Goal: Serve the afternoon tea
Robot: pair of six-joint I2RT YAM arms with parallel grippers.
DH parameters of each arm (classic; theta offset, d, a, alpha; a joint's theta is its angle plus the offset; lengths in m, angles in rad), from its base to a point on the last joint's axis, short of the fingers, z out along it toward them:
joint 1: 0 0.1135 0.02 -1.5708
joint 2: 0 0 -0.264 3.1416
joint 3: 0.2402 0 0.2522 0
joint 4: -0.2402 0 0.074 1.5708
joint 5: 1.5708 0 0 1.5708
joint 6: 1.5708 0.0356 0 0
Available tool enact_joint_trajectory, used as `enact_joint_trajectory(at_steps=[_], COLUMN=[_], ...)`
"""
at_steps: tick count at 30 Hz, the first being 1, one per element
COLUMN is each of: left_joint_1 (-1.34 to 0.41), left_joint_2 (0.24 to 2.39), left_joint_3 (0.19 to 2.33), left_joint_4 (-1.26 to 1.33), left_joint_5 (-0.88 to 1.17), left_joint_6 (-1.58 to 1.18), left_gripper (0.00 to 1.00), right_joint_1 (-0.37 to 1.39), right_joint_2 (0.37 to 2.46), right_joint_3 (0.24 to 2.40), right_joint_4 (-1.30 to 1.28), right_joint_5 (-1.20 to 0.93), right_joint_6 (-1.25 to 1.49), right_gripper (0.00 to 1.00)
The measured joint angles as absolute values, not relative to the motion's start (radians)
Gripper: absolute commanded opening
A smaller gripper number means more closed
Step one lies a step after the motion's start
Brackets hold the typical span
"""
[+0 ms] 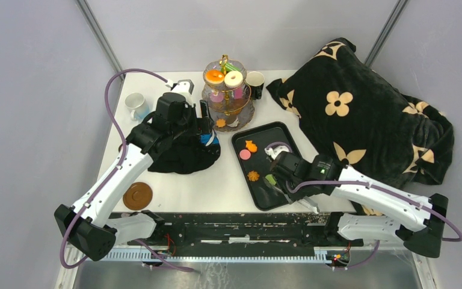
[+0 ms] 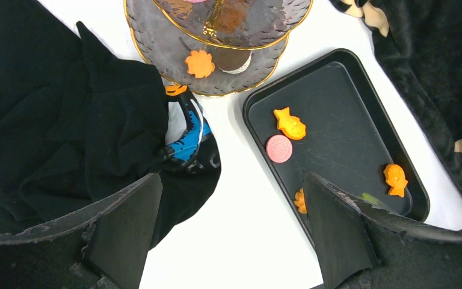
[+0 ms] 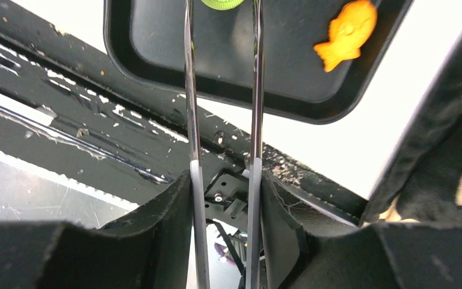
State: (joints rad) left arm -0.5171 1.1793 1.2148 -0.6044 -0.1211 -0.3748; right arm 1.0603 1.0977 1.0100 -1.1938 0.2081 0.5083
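A black tray [image 1: 280, 137] holds an orange fish cookie [image 1: 251, 146], a pink disc [image 1: 245, 155], an orange flower cookie [image 1: 253, 176] and a green disc [image 1: 271, 179]. My right gripper [image 3: 224, 180] is shut on metal tongs [image 3: 190, 120]. The tong arms reach over the tray's near end, with the green disc [image 3: 222, 3] between them; their tips are out of frame. A tiered glass stand [image 1: 243, 111] carries an orange donut [image 1: 215, 76] and a white donut [image 1: 233, 79]. My left gripper [image 2: 231, 180] hangs open and empty over the black cloth, left of the tray [image 2: 349, 102].
A black cloth with a blue print [image 1: 183, 153] lies under the left arm. The black blanket with cream flowers [image 1: 361, 114] fills the right side. A white mug [image 1: 136, 105], a black mug [image 1: 255, 81] and a brown saucer [image 1: 138, 196] stand on the table.
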Motion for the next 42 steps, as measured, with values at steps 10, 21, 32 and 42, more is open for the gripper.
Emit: enact_joint_trajectory(at_steps=[10, 21, 32, 42], left_joint_1=[-0.472, -0.459, -0.459, -0.456], left_joint_2=[1.209, 1.173, 1.002, 0.979], left_joint_3=[1.253, 1.295, 1.331, 1.334], left_joint_4=[-0.625, -0.685, -0.696, -0.684], left_joint_5=[-0.095, -0.161, -0.299, -0.34], left_joint_6=[-0.376, -0.377, -0.376, -0.376], left_gripper=[0.95, 0.95, 0.95, 0.95], right_joint_1=[1.05, 0.949, 0.824, 0.769], right_joint_2=[1.08, 1.255, 1.46, 1.55], right_joint_3=[1.241, 1.504, 1.565, 1.588], right_joint_4=[-1.261, -1.042, -0.875, -0.794], right_joint_5=[0.384, 0.421, 0.331, 0.257], right_joint_6=[0.472, 0.309, 0.245, 0.251], right_gripper=[0.27, 0.28, 0.28, 0.28])
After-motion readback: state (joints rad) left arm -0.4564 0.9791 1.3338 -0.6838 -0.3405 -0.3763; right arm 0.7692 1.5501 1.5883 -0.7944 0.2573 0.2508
